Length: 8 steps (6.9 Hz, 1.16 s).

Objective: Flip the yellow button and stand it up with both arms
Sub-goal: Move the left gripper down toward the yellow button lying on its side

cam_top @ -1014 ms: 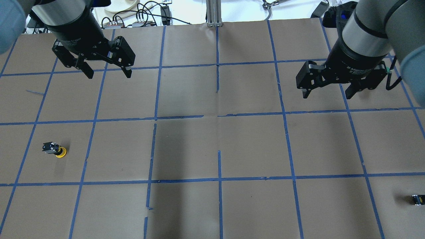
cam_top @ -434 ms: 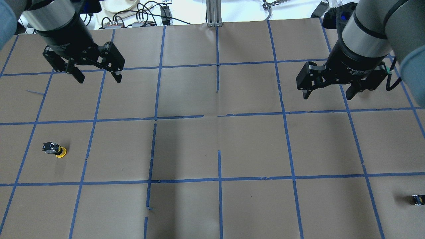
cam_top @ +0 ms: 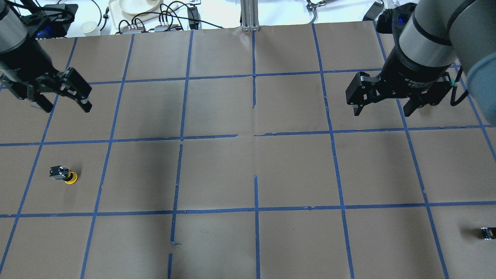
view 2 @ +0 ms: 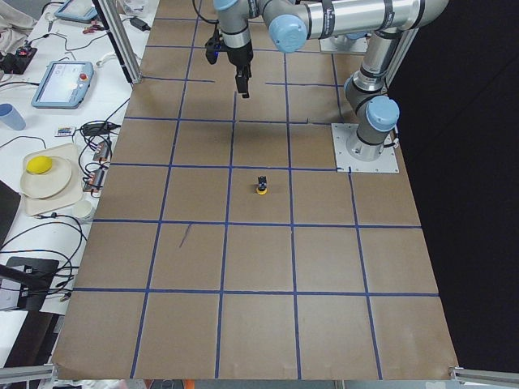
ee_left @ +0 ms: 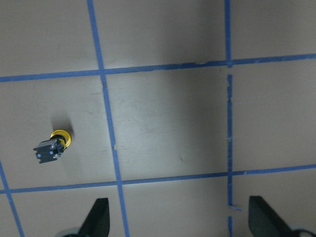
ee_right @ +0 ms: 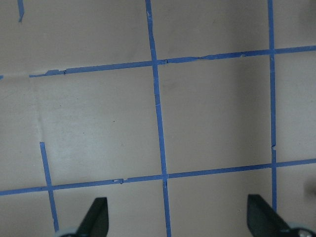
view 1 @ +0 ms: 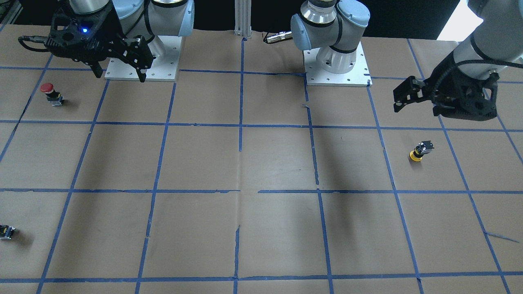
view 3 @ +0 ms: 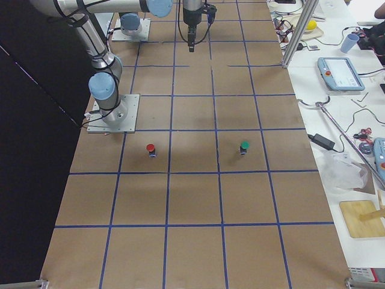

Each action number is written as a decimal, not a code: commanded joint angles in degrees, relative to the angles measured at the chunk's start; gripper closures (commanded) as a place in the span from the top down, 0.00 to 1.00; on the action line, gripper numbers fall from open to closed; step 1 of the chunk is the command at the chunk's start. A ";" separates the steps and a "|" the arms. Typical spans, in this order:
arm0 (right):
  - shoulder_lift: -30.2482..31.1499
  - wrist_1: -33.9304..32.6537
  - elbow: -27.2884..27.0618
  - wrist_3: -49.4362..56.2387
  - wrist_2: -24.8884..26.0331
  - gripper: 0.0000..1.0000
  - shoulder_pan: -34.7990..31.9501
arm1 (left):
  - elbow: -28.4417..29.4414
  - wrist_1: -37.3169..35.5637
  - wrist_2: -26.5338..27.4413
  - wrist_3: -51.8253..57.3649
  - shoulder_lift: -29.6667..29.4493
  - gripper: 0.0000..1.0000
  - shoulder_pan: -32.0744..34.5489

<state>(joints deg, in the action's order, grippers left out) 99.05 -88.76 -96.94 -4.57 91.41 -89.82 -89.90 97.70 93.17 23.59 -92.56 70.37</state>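
The yellow button [cam_top: 64,175] stands upside down on the brown paper at the table's left side, yellow cap down and black-and-silver body up. It also shows in the front view [view 1: 420,151], the exterior left view [view 2: 261,185] and the left wrist view [ee_left: 52,145]. My left gripper [cam_top: 66,108] is open and empty, held above the table about one grid square beyond the button; it also shows in the front view [view 1: 414,109]. My right gripper [cam_top: 381,113] is open and empty, held high over the table's right side, far from the button; it also shows in the front view [view 1: 120,76].
A red-capped button [view 1: 49,90] stands near my right arm's base. A green-capped button [view 3: 243,146] stands further out. The red-capped button's body shows at the right edge. Cables and a plate [cam_top: 135,6] lie beyond the far edge.
My left gripper has moved to the left and a little lower, towards the button's column, still open. The right gripper and the yellow button have not moved.
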 commanded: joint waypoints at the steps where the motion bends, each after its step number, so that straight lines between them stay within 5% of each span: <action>1: 0.00 0.07 0.00 -0.09 0.00 1.00 0.00 | -4.30 -6.42 3.07 4.95 -2.00 1.00 -5.66; 2: 0.00 -0.19 0.00 0.00 0.00 1.00 0.00 | -6.67 -7.78 3.16 10.45 -3.06 0.93 -8.55; 8: 0.00 0.25 -0.18 0.00 0.00 1.00 -0.09 | -15.64 -18.66 3.33 39.29 -3.24 0.97 -16.14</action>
<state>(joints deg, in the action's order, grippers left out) 99.05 -88.70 -97.06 -4.57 91.50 -89.84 -103.83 81.70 96.36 57.12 -95.80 54.77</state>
